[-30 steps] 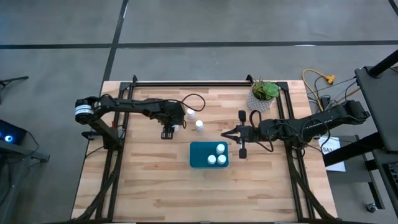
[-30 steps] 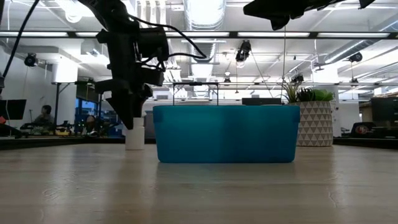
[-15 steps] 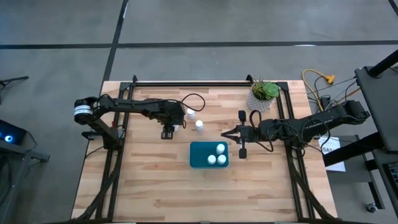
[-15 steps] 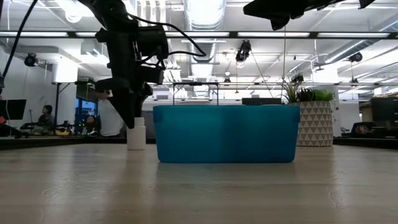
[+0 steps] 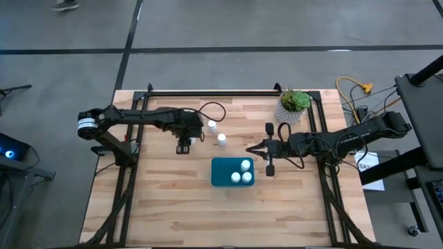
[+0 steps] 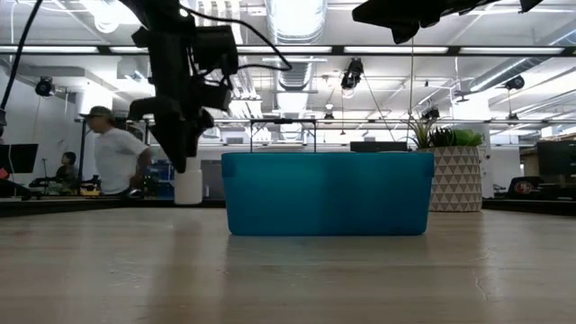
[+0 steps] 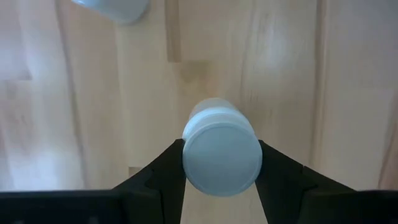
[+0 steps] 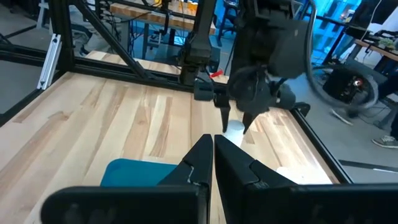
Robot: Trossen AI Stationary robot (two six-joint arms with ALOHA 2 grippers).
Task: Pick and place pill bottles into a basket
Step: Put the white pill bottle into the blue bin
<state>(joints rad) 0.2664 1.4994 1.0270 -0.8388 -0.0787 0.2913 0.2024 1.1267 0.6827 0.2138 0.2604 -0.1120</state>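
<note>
One pill bottle (image 7: 221, 149) sits clamped between the two dark fingers of the left gripper (image 7: 221, 163), its round white cap facing the wrist camera with the wooden table (image 5: 166, 200) below it; from the low view the left gripper (image 6: 180, 144) hangs above the tabletop to one side of the basket. Two more bottles stand on the table just beside that gripper in the high view, one nearer the back rail (image 5: 212, 126) and one a little closer to the basket (image 5: 221, 140), apart from each other. The teal basket (image 5: 223, 173) lies near the middle of the table and holds three bottles (image 5: 240, 173) gathered at its end toward the right arm. The right gripper (image 5: 257, 148) hovers near that end of the basket, above the table, its fingers (image 8: 199, 163) pressed together with nothing between them. A potted plant (image 5: 293, 105) stands at the back of the table, and a person (image 6: 112, 157) shows in the room behind.
</note>
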